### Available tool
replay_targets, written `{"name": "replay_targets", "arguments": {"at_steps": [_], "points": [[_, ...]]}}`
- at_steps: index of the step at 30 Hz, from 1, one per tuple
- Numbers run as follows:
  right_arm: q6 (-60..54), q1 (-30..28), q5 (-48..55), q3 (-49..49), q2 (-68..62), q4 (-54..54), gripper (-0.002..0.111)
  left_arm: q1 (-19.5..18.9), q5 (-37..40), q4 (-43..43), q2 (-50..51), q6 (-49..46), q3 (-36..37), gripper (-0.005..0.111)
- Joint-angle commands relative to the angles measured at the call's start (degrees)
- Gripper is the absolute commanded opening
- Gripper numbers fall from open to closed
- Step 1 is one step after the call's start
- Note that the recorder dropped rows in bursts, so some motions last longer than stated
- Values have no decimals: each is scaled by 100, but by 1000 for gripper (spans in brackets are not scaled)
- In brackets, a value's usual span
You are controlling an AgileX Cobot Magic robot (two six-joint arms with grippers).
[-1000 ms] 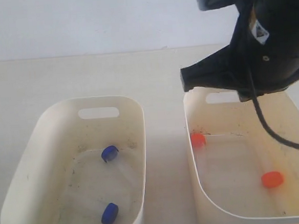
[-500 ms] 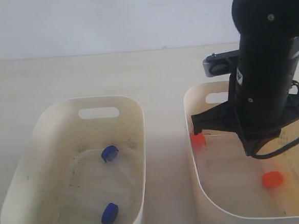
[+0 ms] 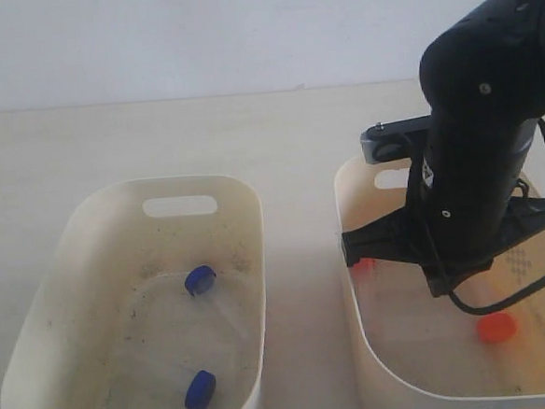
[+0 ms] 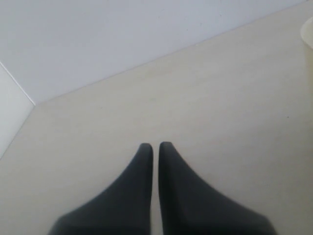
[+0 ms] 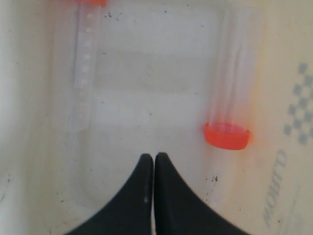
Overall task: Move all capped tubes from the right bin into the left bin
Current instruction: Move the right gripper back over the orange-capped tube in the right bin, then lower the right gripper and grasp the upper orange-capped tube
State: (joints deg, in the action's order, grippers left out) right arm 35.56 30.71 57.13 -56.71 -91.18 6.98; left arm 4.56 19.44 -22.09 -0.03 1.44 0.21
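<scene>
On matte beige desk (image 3: pixel 249 131) below plain white wall (image 3: pixel 195 32), glossy cream oval left bin (image 3: pixel 81 274) and right bin (image 3: pixel 370 366); left gripper (image 4: pixel 152 144) and right gripper (image 5: pixel 154 155) jaws pressed together.

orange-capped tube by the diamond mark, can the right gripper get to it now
Probably yes: the right gripper hangs inside the right bin, nothing lies between it and the orange-capped tube, but its shut jaws would have to open first.

From the exterior view we look down slantwise over the left bin (image 3: pixel 51 314) and right bin (image 3: pixel 370 390); our right wrist view hangs close above that bin's floor, sharing two orange-capped tubes (image 5: pixel 226 135). Our left wrist view faces across the counter (image 4: pixel 220 98) to a wall (image 4: pixel 122 39).
</scene>
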Motion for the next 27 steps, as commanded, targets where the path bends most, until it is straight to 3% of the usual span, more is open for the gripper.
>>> {"name": "replay_targets", "arguments": {"at_steps": [1, 27], "points": [[-41, -106, -218, 18, 17, -20, 0, 31, -18, 16, 3, 54, -21, 4], [-395, -506, -935, 499, -206, -347, 0, 31, -18, 16, 3, 54, -21, 4]]}}
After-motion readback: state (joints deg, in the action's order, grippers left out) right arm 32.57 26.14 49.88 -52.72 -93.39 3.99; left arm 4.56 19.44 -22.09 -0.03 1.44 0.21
